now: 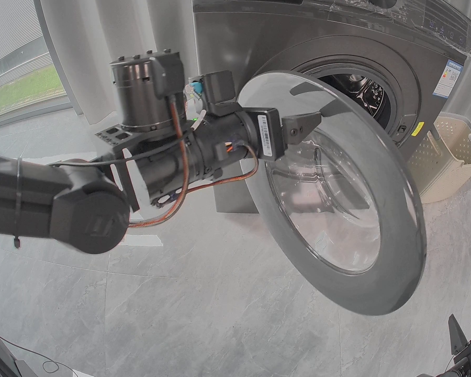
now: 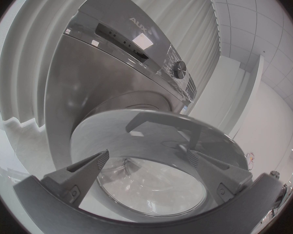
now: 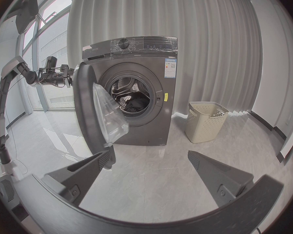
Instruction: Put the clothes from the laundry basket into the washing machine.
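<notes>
The grey washing machine stands with its round door swung wide open. My left gripper is open, its fingertips at the door's outer face near the upper rim; the door spans the gap between the spread fingers. Dark clothes lie inside the drum. The cream laundry basket sits on the floor just right of the machine, with no clothes showing above its rim. My right gripper hangs open and empty, low and well back from the machine.
White curtains hang behind the machine and basket. A large window is at the far left. Grey tiled floor lies open in front of the machine. The open door juts out over the floor.
</notes>
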Controlling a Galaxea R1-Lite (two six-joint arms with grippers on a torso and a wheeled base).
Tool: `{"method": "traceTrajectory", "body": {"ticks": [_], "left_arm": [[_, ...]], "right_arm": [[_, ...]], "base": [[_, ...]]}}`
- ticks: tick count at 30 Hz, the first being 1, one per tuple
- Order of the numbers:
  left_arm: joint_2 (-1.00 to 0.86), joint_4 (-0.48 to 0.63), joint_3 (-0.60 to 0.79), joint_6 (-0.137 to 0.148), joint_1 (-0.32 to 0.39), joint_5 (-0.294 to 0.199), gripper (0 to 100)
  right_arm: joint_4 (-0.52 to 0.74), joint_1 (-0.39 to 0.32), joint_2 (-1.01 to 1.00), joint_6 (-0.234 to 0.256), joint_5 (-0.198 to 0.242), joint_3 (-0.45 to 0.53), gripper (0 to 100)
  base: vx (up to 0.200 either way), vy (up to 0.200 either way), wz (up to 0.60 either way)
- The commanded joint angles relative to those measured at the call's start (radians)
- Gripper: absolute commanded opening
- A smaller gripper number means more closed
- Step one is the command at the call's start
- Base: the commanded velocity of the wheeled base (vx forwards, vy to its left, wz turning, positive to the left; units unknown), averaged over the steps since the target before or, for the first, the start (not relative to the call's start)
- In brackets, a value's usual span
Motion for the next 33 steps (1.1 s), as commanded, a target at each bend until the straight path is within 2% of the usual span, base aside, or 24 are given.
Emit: {"method": "traceTrajectory", "body": {"ticks": [1, 4, 6, 9, 13, 16, 22, 23, 26, 30, 31, 33], "left_arm": [[0.143, -0.017, -0.152, -0.042, -0.001, 0.025, 100], [0.231, -0.031, -0.269, -0.057, -0.001, 0.142, 100], [0.281, -0.052, -0.330, -0.071, -0.001, 0.194, 100], [0.314, -0.080, -0.381, -0.092, -0.001, 0.234, 100], [0.268, -0.069, -0.344, -0.111, -0.002, 0.241, 100], [0.165, -0.023, -0.252, -0.111, -0.022, 0.241, 100], [-0.127, 0.064, 0.033, -0.105, -0.084, 0.232, 100], [-0.228, 0.101, 0.131, -0.102, -0.108, 0.229, 100], [-0.410, 0.175, 0.303, -0.098, -0.130, 0.227, 100], [-0.634, 0.199, 0.536, -0.052, -0.107, 0.178, 100], [-0.697, 0.202, 0.601, -0.040, -0.077, 0.163, 100], [-0.802, 0.204, 0.699, -0.036, -0.015, 0.145, 100]], "right_arm": [[0.000, 0.000, -0.005, -0.001, 0.000, 0.018, 100], [0.000, 0.000, -0.005, -0.001, 0.000, 0.018, 100], [0.000, 0.000, -0.005, -0.001, 0.000, 0.018, 100], [0.000, 0.000, -0.005, -0.001, 0.000, 0.018, 100], [0.000, 0.000, -0.005, -0.001, 0.000, 0.018, 100], [0.000, 0.000, -0.005, -0.001, 0.000, 0.018, 100], [0.000, 0.000, -0.005, -0.001, 0.000, 0.018, 100], [0.000, 0.000, -0.005, -0.001, 0.000, 0.018, 100], [0.000, 0.000, -0.005, -0.001, 0.000, 0.018, 100], [0.000, 0.000, -0.005, -0.001, 0.000, 0.018, 100], [0.000, 0.000, -0.005, -0.001, 0.000, 0.018, 100], [0.000, 0.000, -0.005, -0.001, 0.000, 0.018, 100]], "base": [[0.000, 0.000, 0.00], [0.000, 0.000, 0.00], [0.000, 0.000, 0.00], [0.000, 0.000, 0.00], [0.000, 0.000, 0.00], [0.000, 0.000, 0.00], [0.000, 0.000, 0.00], [0.000, 0.000, 0.00], [0.000, 0.000, 0.00], [0.000, 0.000, 0.00], [0.000, 0.000, 0.00], [0.000, 0.000, 0.00]]}}
